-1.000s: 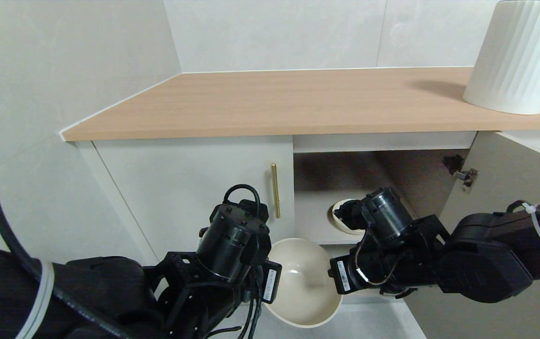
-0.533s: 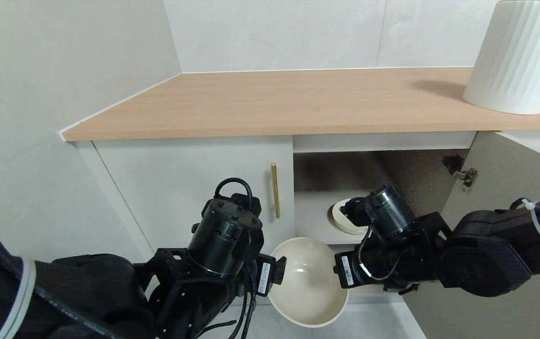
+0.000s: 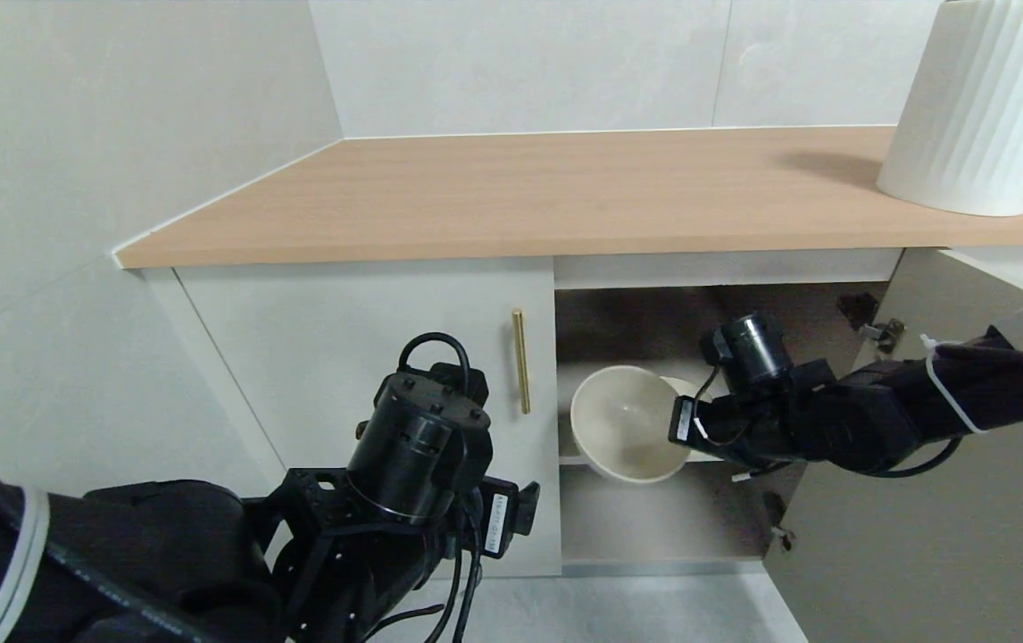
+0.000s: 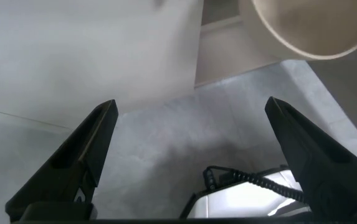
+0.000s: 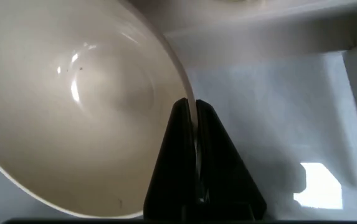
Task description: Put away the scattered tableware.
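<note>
In the last second the right arm has carried the cream bowl (image 3: 626,421) from between the two arms forward into the open cabinet. It now hangs tilted, mouth towards me, over the front edge of the shelf (image 3: 565,438). The right gripper (image 3: 686,429) has its fingers (image 5: 181,143) pinched on the bowl's rim, one on either side of the wall. I can't tell whether the base is touching the shelf yet. Behind the bowl, deeper on the same shelf, sits a smaller cream dish (image 3: 688,389), close to it.

The left gripper (image 4: 189,106) has barely moved and hangs in front of the closed door, fingers spread wide with nothing between them and only floor beneath.

My read is that this bowl is nearly stowed. What remains is to level it, push it in past the shelf edge and let go. The risks I see are knocking the dish behind, or releasing while the bowl overhangs the edge.
</note>
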`<state>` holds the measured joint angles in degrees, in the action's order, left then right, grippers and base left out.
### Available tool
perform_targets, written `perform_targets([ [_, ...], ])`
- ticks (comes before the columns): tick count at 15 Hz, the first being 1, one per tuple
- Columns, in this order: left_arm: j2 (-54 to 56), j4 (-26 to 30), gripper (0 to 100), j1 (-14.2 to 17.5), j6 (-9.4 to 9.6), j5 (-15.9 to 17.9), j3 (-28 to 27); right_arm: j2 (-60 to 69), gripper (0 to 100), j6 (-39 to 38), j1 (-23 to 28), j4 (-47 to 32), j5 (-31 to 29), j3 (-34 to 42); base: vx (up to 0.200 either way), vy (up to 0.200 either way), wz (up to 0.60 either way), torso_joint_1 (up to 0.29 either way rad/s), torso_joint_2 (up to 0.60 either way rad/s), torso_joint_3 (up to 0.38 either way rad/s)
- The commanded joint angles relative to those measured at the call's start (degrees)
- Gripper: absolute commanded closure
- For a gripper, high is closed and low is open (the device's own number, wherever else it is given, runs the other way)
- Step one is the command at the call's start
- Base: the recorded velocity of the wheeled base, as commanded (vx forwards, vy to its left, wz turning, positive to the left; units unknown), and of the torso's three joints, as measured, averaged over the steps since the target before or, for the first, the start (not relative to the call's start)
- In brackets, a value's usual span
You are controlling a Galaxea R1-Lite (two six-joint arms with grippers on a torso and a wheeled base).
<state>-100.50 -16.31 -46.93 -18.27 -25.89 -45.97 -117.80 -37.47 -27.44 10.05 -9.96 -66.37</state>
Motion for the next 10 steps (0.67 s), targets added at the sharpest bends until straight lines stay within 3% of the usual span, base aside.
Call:
perform_targets([
  [1,0.1,0.0,0,0.1,-0.10,0.0,0.0,-5.3,100,-1.6,4.2,5.3,-3.8,-1.9,0.000,0.000,0.00,0.000,0.00,0.000],
  [4,0.2,0.0,0,0.1,-0.18,0.0,-0.1,-9.3,100,-1.8,6.3,8.4,-7.3,-4.9,0.000,0.000,0.00,0.000,0.00,0.000],
  [10,0.1,0.0,0,0.3,-0.27,0.1,-0.2,-14.8,100,-1.8,9.4,8.6,-7.5,-10.4,0.000,0.000,0.00,0.000,0.00,0.000],
])
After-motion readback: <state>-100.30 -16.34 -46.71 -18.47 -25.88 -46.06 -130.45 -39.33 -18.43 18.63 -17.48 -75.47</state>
